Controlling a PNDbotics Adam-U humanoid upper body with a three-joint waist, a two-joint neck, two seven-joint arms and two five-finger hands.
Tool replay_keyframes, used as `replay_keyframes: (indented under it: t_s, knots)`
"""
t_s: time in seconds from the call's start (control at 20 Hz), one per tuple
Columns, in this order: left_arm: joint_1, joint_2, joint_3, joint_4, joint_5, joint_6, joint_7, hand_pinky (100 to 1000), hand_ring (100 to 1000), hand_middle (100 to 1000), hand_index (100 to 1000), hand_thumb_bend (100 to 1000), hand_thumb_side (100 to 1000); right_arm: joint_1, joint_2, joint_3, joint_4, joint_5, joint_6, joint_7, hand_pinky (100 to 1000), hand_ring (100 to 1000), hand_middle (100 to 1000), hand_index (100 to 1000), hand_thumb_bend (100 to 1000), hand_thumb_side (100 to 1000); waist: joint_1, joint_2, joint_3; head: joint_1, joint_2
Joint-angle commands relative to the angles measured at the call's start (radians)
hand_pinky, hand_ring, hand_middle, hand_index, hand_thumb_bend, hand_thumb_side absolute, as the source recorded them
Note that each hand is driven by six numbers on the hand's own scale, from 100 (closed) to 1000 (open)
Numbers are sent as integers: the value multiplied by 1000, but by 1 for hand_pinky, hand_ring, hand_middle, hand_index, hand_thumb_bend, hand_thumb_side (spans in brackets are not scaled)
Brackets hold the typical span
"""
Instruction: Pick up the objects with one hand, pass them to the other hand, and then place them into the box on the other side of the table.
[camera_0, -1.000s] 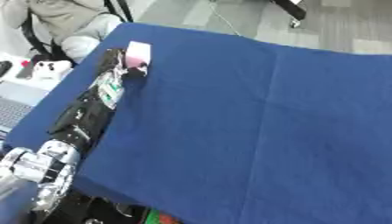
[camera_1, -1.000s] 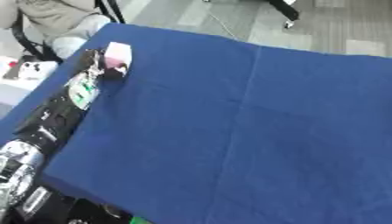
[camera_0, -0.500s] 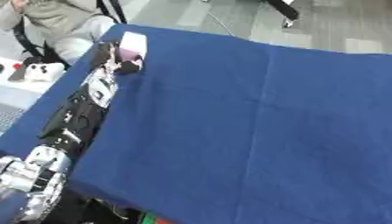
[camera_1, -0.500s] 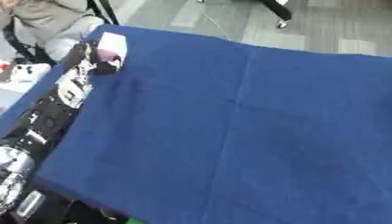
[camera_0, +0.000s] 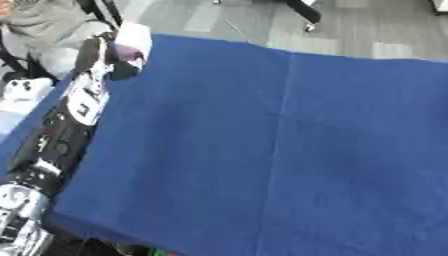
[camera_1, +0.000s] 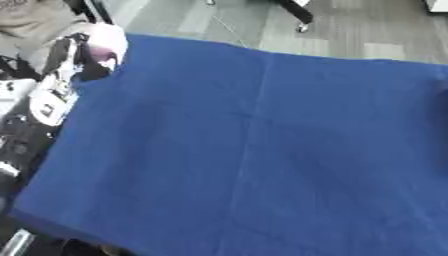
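Pick-up step. Left hand (camera_0: 112, 59) at far-left table (camera_0: 289, 150) corner, fingers curled on pale pink object (camera_0: 133, 36). Next: bring to centre for handover. Right hand and box out of view.

Blue tablecloth (camera_0: 289, 150), pink-white object (camera_0: 134, 37)

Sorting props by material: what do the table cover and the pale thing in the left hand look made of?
The table cover looks like matte blue cloth: soft creases, no shine. The pale thing, white with a pinkish lower part, is too blurred to tell; perhaps plastic or paper. The left hand looks like black hard plastic or metal.
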Motion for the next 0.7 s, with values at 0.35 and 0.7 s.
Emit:
replay_keyframes:
  t_s: [0.35, 0.7]
  knots:
    - [58, 79, -89, -353, 129, -99, -139, 686, 472, 362, 648, 100, 322, -25, 2, 45, -97, 6, -46, 50, 822, 806, 820, 1000, 100, 141, 1, -36, 9, -101, 18]
    - [102, 92, -172, -545, 244, -166, -342, 697, 477, 364, 654, 100, 372, -47, 18, 100, -170, 18, -82, 91, 809, 795, 816, 1000, 100, 129, 3, -46, 13, -166, 44]
